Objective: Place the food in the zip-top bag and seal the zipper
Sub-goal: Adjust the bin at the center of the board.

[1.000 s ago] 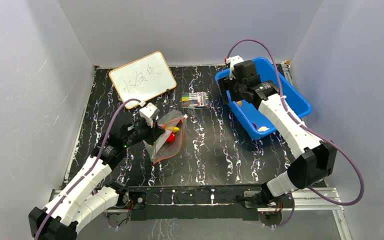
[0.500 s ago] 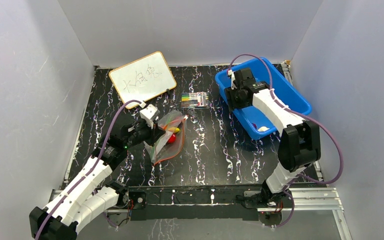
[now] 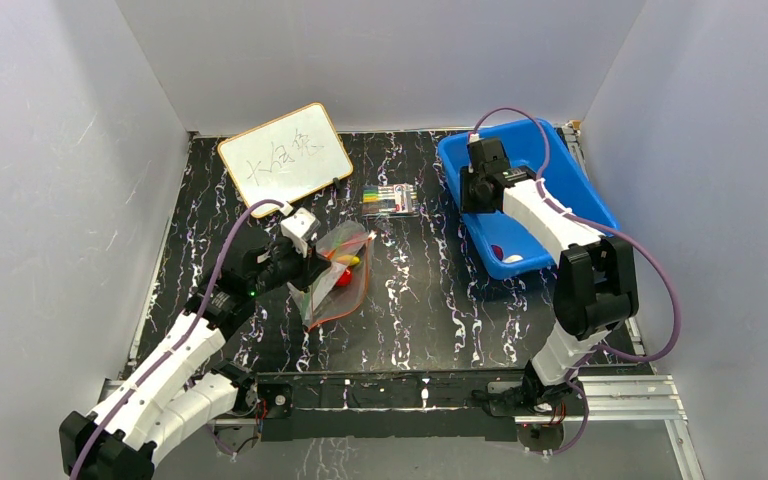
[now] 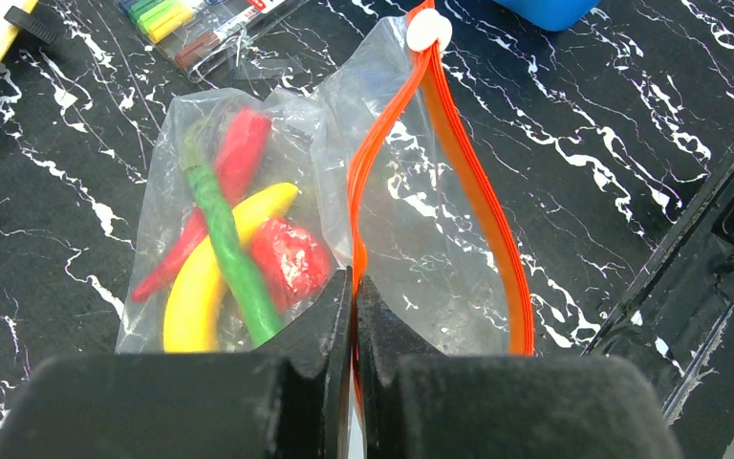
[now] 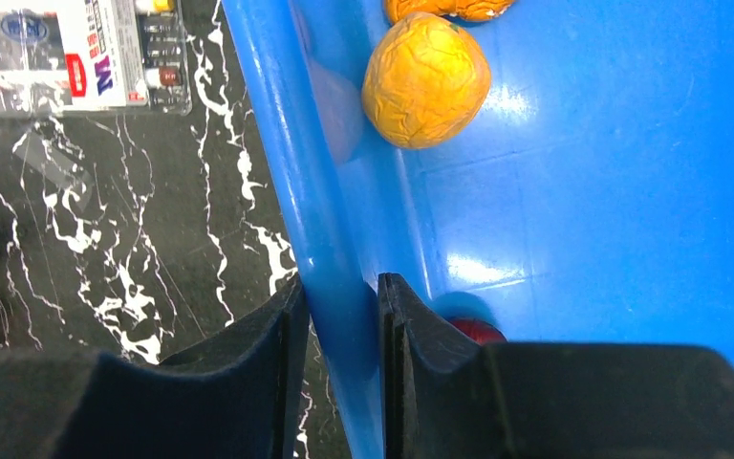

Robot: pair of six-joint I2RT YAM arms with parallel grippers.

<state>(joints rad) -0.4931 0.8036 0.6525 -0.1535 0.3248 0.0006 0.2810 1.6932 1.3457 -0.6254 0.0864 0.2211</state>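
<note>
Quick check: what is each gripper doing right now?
Left gripper: shut on the zip-top bag, at its mouth edge.
Right gripper: shut on the blue tub, gripping its wall.

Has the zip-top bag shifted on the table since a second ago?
No. The zip-top bag lies in the same spot, below and left of the marker pack, with the left gripper clamped on its orange-red edge.

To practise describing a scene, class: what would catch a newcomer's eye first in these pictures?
The clear plastic zip-top bag with orange-red trim lies left of centre on the black marbled table, holding a yellow toy banana and red chili, its mouth edge pinched by the left tool. At far right, the right tool clamps the wall of a bright blue plastic tub holding a wrinkled orange toy fruit.
</note>
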